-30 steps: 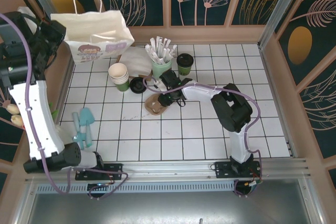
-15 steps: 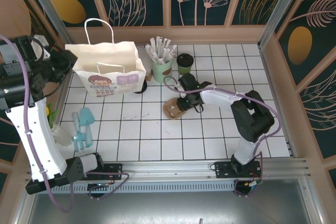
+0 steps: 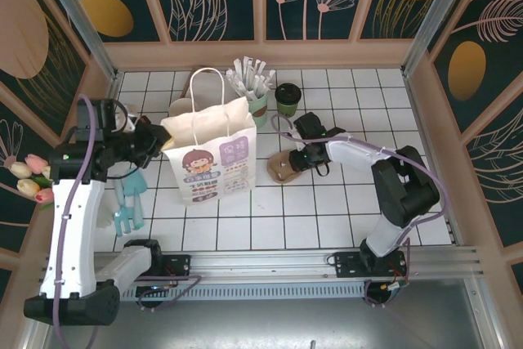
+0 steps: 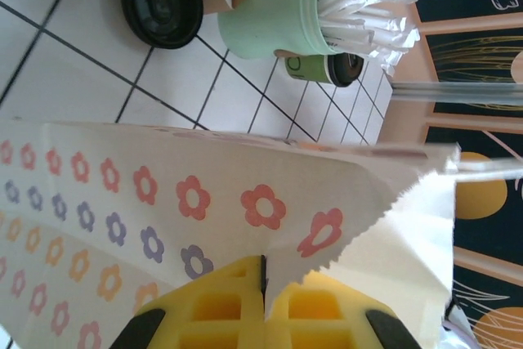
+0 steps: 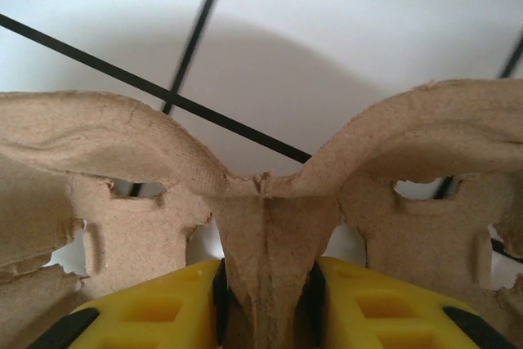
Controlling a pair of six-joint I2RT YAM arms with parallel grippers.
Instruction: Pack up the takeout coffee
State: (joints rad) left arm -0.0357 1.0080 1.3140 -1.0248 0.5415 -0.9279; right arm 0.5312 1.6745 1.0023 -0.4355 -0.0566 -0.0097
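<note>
Jaws of the left gripper [image 3: 161,143] clamp the top edge of a white paper bag [image 3: 214,157] held just above the tiled worktop [image 3: 343,218]. Right of the bag, the right gripper [image 3: 302,158] pinches a brown cardboard cup carrier [image 3: 283,168]. Behind the bag, to its right, stands the takeout coffee [image 3: 288,97], lid on.

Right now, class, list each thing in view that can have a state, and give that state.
takeout coffee: upright, lid on.
paper bag: held in the air, edge pinched.
cup carrier: gripped at its middle rib.
straw holder: upright, full of straws.
left gripper: jaws shut on paper bag.
right gripper: jaws shut on cup carrier.
</note>
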